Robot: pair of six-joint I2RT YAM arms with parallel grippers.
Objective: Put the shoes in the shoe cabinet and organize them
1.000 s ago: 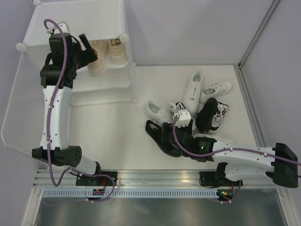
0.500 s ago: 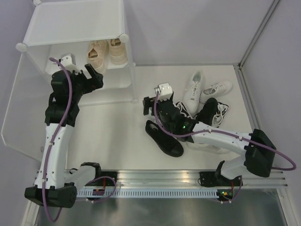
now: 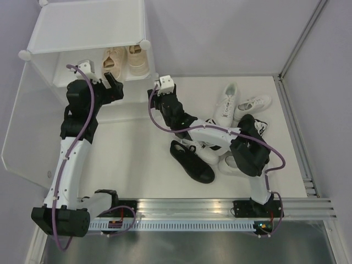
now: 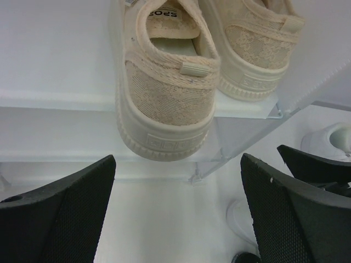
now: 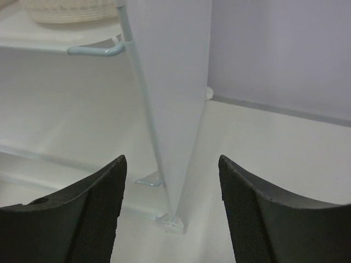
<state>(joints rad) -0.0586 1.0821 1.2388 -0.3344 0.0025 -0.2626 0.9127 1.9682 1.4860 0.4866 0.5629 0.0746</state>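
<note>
The cabinet (image 3: 88, 25) stands at ten o'clock in the overhead view. Only the beige pair (image 3: 125, 61) is housed, side by side on a shelf (image 4: 55, 101) with heels facing out. By my reckoning the job has barely started: one pair is in, everything else is out.

The remaining shoes lie in a loose pile (image 3: 231, 132) on the floor (image 3: 137, 154) around three to four o'clock, well apart from the cabinet. A black shoe (image 3: 191, 161) lies nearest me, two white shoes (image 3: 225, 104) are at the far side, and a black-and-white shoe (image 3: 250, 132) sits between them. The right arm covers part of the heap, so I cannot count it.

The left gripper (image 3: 113, 88) hovers just in front of the beige heels, jaws wide apart and holding nothing. The right gripper (image 3: 155, 98) is near the cabinet's right front corner at twelve o'clock, jaws apart and also empty.

Overhead you get the whole layout. The left wrist view adds what it cannot: the nearer beige heel (image 4: 164, 93) seems to jut slightly over the shelf's front edge. The right wrist view shows the cabinet's side panel (image 5: 175, 82) edge-on straight ahead of the spread fingers (image 5: 88, 208), with a sliver of beige sole above.
</note>
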